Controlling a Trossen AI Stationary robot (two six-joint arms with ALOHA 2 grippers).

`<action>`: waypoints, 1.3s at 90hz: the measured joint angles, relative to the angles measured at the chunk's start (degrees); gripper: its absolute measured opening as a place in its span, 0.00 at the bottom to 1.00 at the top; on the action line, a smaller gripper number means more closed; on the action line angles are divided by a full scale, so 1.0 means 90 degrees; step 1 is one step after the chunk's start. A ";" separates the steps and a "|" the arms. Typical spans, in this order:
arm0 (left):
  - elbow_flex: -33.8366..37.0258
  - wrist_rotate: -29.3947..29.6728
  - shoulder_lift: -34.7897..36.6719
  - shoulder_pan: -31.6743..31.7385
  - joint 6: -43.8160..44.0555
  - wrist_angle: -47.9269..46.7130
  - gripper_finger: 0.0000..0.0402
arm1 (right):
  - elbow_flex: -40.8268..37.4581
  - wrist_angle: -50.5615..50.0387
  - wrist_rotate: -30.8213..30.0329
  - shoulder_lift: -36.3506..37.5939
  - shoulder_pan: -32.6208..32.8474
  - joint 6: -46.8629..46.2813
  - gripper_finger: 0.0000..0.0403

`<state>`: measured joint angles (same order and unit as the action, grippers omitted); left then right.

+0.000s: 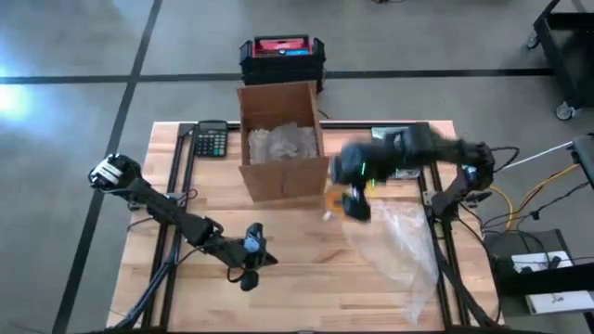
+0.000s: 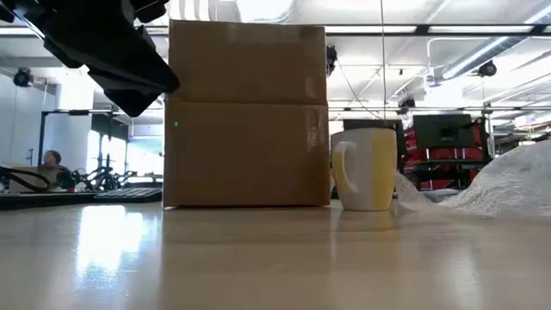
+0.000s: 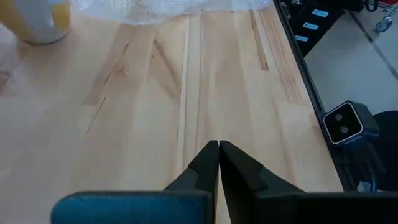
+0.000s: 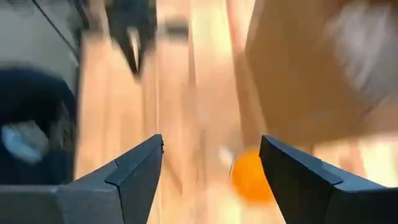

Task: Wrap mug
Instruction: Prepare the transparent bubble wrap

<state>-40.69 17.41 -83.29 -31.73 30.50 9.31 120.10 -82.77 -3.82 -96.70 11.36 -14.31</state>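
Note:
A white mug [image 2: 366,168] with a yellow inside [image 4: 249,177] stands upright on its base on the wooden table, just off the cardboard box's [image 1: 278,148] near right corner. A clear bubble wrap sheet [image 1: 394,246] lies flat to the mug's right, its edge next to the mug. My right gripper [image 1: 357,206] hovers open above and beside the mug; in the right wrist view the mug shows blurred below the gap between the fingers [image 4: 211,146]. My left gripper [image 1: 251,269] waits shut [image 3: 219,149] near the table's front edge, well left of the mug.
The open box holds crumpled bubble wrap [image 1: 278,141]. A calculator [image 1: 212,139] lies at the far left of the box, and a black and red case [image 1: 282,56] stands behind it. Bare wood [image 3: 155,93] lies between my left gripper and the mug.

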 joint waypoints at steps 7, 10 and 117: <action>0.0000 0.0000 0.0000 0.0000 0.0000 0.0007 0.00 | -0.0849 0.0020 -0.0894 0.0078 0.0731 -0.0418 0.58; 0.0000 0.0000 0.0001 0.0000 0.0002 0.0015 0.00 | -0.1248 0.0036 -0.1148 0.0104 0.0988 -0.0643 0.57; -0.0041 0.0002 0.0026 -0.0005 0.0176 0.0232 0.00 | -0.5447 0.7047 0.0081 -0.0215 0.2037 -0.0583 0.01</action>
<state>-41.05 17.43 -83.05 -31.77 32.09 11.40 71.08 -19.35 -3.10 -98.64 29.69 -19.55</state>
